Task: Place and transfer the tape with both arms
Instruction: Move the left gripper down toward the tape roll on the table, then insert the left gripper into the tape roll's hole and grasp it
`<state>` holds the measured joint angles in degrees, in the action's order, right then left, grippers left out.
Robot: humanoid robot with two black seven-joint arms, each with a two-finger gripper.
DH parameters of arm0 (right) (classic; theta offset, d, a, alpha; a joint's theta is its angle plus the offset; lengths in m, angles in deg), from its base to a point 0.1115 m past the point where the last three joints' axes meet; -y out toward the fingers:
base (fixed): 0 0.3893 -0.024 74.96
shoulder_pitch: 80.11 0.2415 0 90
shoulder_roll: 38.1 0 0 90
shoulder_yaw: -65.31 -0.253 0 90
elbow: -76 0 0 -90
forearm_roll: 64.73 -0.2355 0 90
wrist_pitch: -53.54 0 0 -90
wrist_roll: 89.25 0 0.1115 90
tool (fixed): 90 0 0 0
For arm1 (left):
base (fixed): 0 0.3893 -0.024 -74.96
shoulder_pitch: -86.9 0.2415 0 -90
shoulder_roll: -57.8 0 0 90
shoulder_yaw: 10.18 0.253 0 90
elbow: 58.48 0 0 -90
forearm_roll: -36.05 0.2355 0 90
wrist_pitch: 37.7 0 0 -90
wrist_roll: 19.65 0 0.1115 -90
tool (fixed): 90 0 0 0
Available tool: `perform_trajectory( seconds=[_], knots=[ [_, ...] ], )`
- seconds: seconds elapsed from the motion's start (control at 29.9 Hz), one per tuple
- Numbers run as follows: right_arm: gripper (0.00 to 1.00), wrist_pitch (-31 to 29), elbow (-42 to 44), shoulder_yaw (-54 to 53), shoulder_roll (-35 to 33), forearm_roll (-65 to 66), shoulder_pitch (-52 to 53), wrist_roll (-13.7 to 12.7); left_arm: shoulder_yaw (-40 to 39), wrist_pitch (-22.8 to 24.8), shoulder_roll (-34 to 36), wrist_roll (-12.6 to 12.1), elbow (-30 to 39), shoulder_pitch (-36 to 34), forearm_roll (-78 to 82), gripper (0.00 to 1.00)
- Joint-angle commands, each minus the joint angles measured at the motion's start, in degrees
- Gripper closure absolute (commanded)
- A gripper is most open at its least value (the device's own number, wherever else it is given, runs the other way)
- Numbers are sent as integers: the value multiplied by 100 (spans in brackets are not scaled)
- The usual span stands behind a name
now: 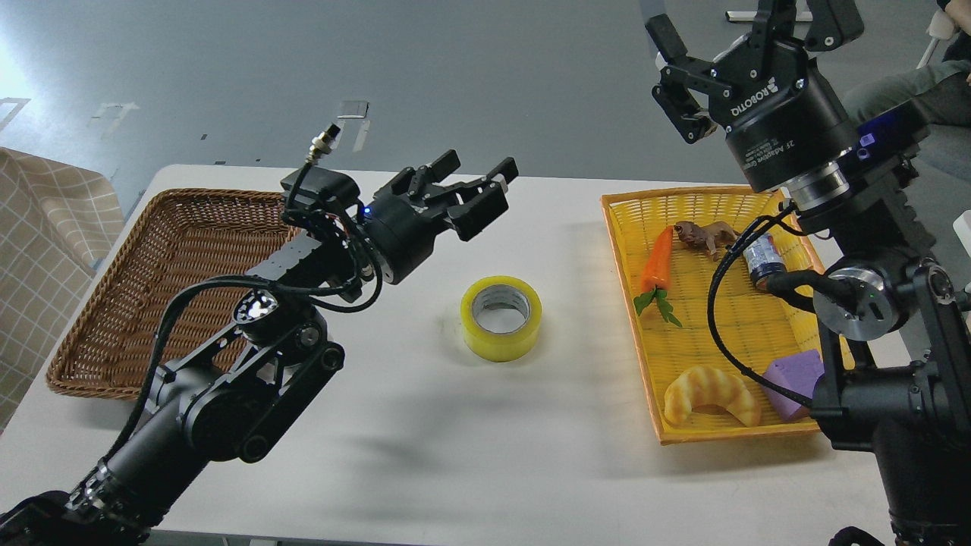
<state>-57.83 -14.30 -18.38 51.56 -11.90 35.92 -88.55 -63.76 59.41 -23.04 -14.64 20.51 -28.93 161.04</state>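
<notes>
The tape (pixel 501 317), a wide yellow roll with a grey-white core, lies flat on the white table (pixel 425 447) near its middle. My left gripper (pixel 476 173) is open and empty. It points to the right, well above the table, just behind and left of the tape and apart from it. My right gripper (pixel 747 26) is open and empty, held high at the top right above the far end of the yellow tray (pixel 721 334).
A brown wicker basket (pixel 114 303) stands at the table's left. The yellow tray holds a carrot (pixel 656 262), a croissant toy (pixel 709 394), a purple block (pixel 793 379), a small brown animal toy (pixel 702 235) and a small bottle (pixel 758 258). A checked cloth (pixel 38 243) hangs at the far left.
</notes>
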Motion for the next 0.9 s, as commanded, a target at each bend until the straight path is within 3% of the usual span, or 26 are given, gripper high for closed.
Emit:
perform_trajectory(
  seconds=[0.0,0.17,0.3,0.74,0.87],
  knots=[
    [0,2,-92,-42,-2,0,-1,0,469,-7,-11,-114,-585,-334,1,2],
    [0,11,-145,-94,-2,0,-27,0,997,-112,-28,-123,-1297,-704,1,2],
    [0,55,-224,-191,-2,0,-45,0,1516,-525,33,-123,-1790,-827,1,2],
    [0,64,-268,-209,-54,0,-159,0,1859,-658,332,-114,-1931,-836,1,2],
    [0,64,-268,-209,-54,0,-203,0,2307,-658,507,-114,-1922,-889,1,2]
  ],
)
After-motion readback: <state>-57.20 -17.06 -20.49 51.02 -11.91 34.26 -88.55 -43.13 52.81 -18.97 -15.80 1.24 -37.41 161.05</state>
